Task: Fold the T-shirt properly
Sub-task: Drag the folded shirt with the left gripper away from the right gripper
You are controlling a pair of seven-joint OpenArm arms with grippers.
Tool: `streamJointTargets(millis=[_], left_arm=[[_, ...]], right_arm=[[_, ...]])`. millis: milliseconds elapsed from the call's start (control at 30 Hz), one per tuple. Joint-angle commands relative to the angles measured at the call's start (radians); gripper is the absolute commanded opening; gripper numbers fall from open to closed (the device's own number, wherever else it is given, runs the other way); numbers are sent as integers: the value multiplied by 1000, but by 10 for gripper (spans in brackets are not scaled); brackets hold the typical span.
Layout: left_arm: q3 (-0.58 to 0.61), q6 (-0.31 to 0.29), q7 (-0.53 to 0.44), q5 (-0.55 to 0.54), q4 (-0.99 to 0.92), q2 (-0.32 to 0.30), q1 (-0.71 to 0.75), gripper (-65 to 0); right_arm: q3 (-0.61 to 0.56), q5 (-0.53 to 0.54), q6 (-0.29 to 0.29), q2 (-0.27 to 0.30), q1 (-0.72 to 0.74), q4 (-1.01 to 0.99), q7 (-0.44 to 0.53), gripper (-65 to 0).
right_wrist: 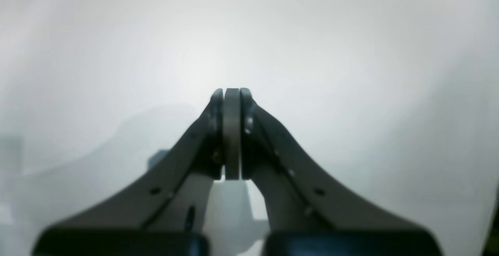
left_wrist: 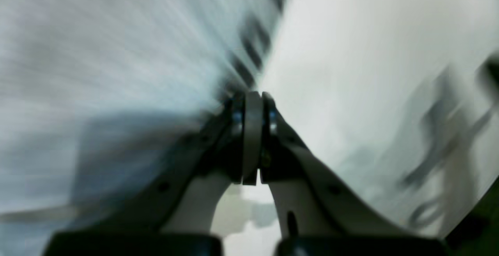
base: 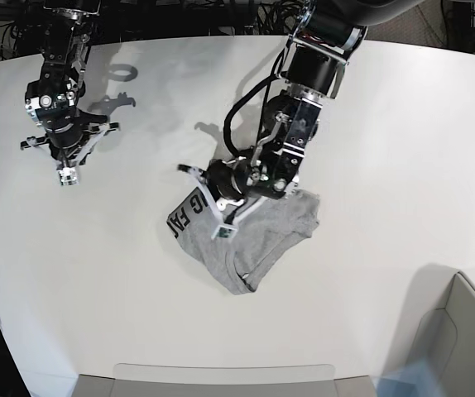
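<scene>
step: carrying bunched T-shirt, centre of desk | left fingers clenched on its lettered edge | right fingers clenched empty, upper left | next: keep hold of edge, spread flat

- a white table with a rounded edge is seen carrying everything.
- a crumpled grey t-shirt with black lettering hangs over it from the left gripper's fingers.
</scene>
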Motion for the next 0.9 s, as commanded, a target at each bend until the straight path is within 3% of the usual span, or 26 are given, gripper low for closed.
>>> streamJointTargets(millis=[0,167,367,567,800,867], left_arm=[[13,-5,-20,-15,4,-13,-24,-650],[42,-2,-27,-12,-5,-106,-4,-650],[-122,-2,-27,-12,-5,-204,-3,-650],[-361,-2,-16,-18,33,-201,-4,-650],[-374,-5,56,-18,360,-199,53,-650],[-372,-5,56,-18,438,-173,54,-650]], right_arm=[[11,5,23,10,13,16,19,-650],[53,5,156,1,19,19,19,-650],[56,5,165,-4,13,17,19,-650],[51,-1,170,-24,11,20,19,-650],[56,-3,172,-19,10,16,19,-650],[56,-3,172,-21,8,16,19,-650]])
